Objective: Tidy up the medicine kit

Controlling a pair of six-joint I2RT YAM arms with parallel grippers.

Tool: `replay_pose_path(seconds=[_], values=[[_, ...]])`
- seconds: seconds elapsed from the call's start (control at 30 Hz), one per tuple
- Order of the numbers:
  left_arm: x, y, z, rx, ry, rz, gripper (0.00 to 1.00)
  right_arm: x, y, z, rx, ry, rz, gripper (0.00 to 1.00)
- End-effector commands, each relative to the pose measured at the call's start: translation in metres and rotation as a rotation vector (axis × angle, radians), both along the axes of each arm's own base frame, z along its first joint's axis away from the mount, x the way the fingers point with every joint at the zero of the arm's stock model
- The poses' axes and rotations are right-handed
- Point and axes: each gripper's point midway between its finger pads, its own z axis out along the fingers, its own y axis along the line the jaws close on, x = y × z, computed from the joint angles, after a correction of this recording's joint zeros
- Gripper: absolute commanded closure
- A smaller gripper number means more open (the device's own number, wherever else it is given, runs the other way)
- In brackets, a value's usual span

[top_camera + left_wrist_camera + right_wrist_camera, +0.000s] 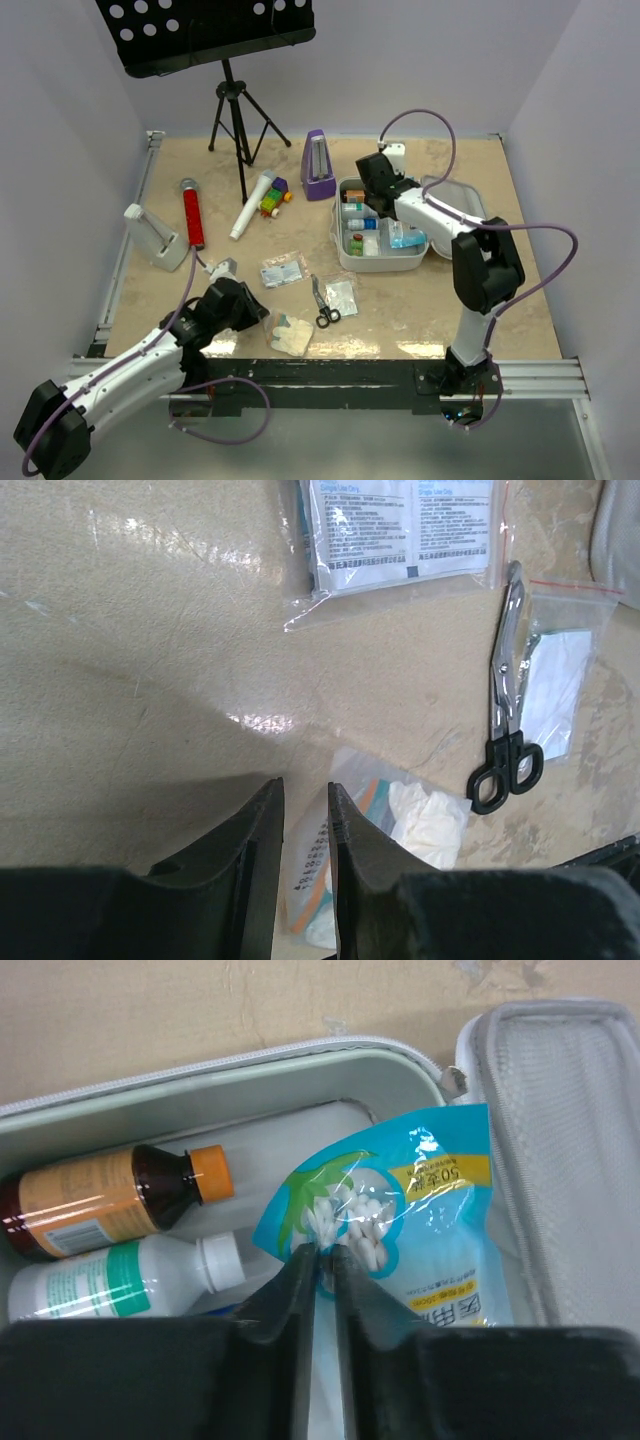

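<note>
The white medicine kit (385,268) lies open at the right of the table, its mesh-lined lid (560,1160) folded out to the right. Inside lie a brown bottle with an orange cap (110,1200) and a white bottle (110,1275). My right gripper (322,1252) (390,215) is over the tray, slightly open around the edge of a blue bag of cotton swabs (430,1220) (405,238). My left gripper (305,788) (258,310) hovers low at the front left. Its jaws stand narrowly apart over the edge of a clear bag of white gloves (420,820) (292,335) on the table.
Black-handled scissors (505,710) (322,303), a small zip bag (555,680) and a printed packet (400,530) (283,270) lie between the arms. Behind stand a purple metronome (319,165), a music stand (235,100), a red stick (192,215), a white recorder (253,203) and a white holder (155,238).
</note>
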Motion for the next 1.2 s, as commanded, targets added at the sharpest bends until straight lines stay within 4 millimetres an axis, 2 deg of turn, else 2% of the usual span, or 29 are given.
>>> replay_pose_path(seconds=[0.0, 0.1, 0.2, 0.27, 0.4, 0.5, 0.57, 0.73, 0.87, 1.03, 1.17], values=[[0.012, -0.003, 0.009, 0.009, -0.052, -0.008, 0.71, 0.020, 0.011, 0.032, 0.040, -0.081, 0.032, 0.67], [0.013, -0.003, 0.010, 0.017, -0.059, -0.011, 0.71, 0.016, 0.011, 0.038, 0.057, -0.093, 0.033, 0.49], [0.015, -0.003, 0.012, 0.017, -0.068, -0.010, 0.71, 0.006, 0.007, 0.043, 0.085, -0.103, 0.022, 0.46], [0.015, -0.003, 0.009, 0.023, -0.063, -0.011, 0.71, -0.005, 0.005, 0.042, 0.122, -0.110, 0.020, 0.48], [0.015, -0.006, 0.006, 0.018, -0.052, -0.021, 0.71, -0.026, -0.002, 0.005, 0.119, -0.045, 0.014, 0.67], [0.016, -0.009, 0.006, 0.014, -0.047, -0.032, 0.72, -0.034, -0.006, -0.024, 0.101, 0.008, 0.003, 0.82], [0.016, -0.009, 0.006, 0.017, -0.043, -0.033, 0.72, -0.037, -0.003, -0.037, 0.113, 0.029, 0.012, 0.88], [0.017, -0.007, 0.008, 0.022, -0.049, -0.025, 0.71, -0.036, -0.008, -0.069, 0.103, 0.083, -0.009, 0.91], [0.017, -0.005, 0.009, 0.030, -0.053, -0.018, 0.71, -0.028, -0.012, -0.083, 0.111, 0.101, -0.021, 0.91], [0.016, -0.004, 0.006, 0.032, -0.047, -0.012, 0.71, -0.017, -0.023, -0.094, 0.096, 0.110, -0.062, 0.91], [0.016, -0.001, 0.006, 0.038, -0.048, -0.003, 0.71, -0.009, -0.027, -0.092, 0.088, 0.101, -0.074, 0.91]])
